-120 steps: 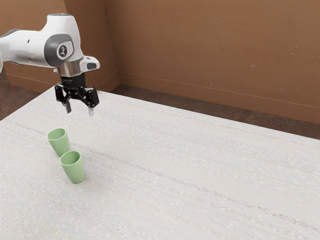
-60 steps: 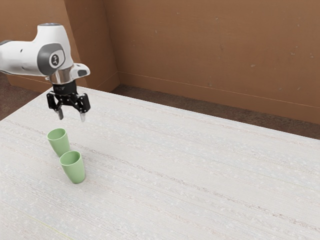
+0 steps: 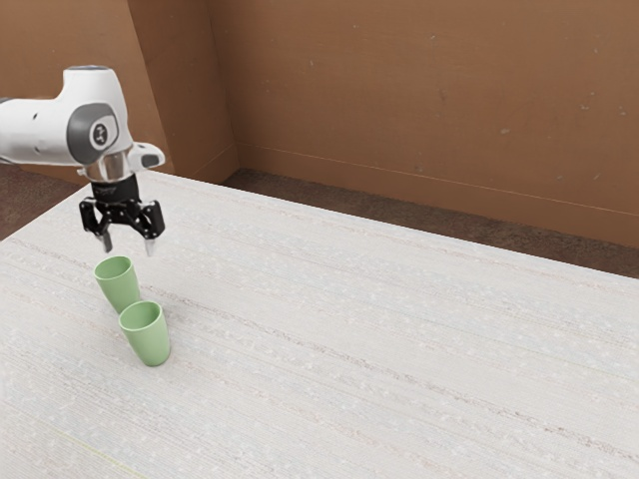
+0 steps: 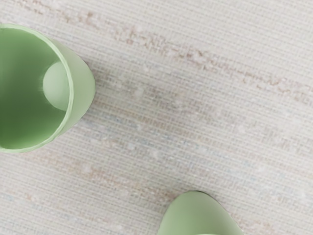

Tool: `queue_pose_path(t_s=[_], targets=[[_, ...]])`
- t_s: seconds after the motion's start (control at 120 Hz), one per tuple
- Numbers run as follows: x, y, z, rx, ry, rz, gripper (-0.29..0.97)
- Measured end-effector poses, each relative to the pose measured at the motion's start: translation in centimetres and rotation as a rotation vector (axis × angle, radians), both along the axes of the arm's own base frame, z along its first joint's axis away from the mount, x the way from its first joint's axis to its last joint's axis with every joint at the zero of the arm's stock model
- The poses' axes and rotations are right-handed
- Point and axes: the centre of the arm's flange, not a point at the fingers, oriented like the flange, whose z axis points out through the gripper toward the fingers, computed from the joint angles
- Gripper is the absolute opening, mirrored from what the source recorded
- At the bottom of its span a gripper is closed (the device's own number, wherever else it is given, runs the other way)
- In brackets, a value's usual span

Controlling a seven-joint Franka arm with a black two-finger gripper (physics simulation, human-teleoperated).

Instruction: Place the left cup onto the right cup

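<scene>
The farther cup (image 3: 118,282) and nearer cup (image 3: 145,332), both green, stand upright.

- A pale desk (image 3: 399,329) with faint streaked grain spans the foreground.
- A brown wall (image 3: 419,90) with a skirting board stands behind it.
- A dark floor (image 3: 449,215) strip lies between them.

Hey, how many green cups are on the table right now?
2. The far green cup stands upright on the table, almost under the open gripper. The near green cup stands upright close beside it, toward the camera in the exterior view. Nothing seems to hide another.
</scene>
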Motion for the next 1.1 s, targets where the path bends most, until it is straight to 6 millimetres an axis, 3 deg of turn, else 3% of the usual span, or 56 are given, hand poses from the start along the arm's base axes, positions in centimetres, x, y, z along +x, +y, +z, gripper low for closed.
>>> queue_pose_path(t_s=[0.825, 1.1], targets=[[1.9, 4.5, -4.0, 0.005, -0.013, -0.036, 0.60], [3.1, 5.0, -5.3, -0.002, -0.014, -0.064, 0.60]])
